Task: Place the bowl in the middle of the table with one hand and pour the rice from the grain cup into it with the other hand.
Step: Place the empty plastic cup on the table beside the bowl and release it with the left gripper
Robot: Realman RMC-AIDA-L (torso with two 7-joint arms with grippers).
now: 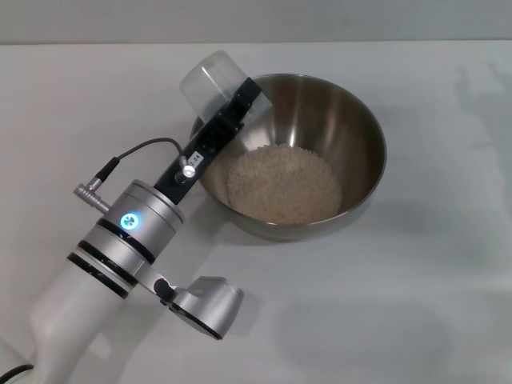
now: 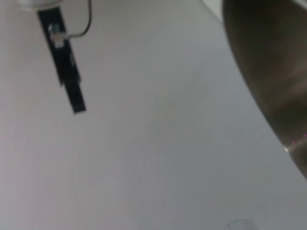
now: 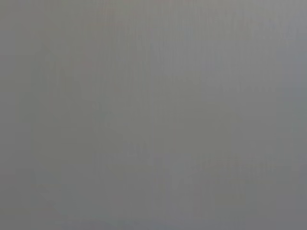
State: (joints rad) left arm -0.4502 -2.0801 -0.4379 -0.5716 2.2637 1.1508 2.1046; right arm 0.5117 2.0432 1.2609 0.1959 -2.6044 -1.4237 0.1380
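The steel bowl (image 1: 320,120) stands in the middle of the white table (image 1: 432,288), and a heap of rice (image 1: 284,184) lies in its bottom. My left gripper (image 1: 240,102) is at the bowl's left rim, shut on the clear grain cup (image 1: 210,78). The cup is tipped over the rim and looks empty. In the left wrist view the bowl's outer wall (image 2: 268,62) shows beside bare table, with one black finger (image 2: 64,72) at the side. My right gripper is out of view, and the right wrist view shows only plain grey.
The left arm (image 1: 120,232), with its wrist camera housing (image 1: 204,308) and a black cable (image 1: 136,156), crosses the table's front left. White tabletop surrounds the bowl on the right and front.
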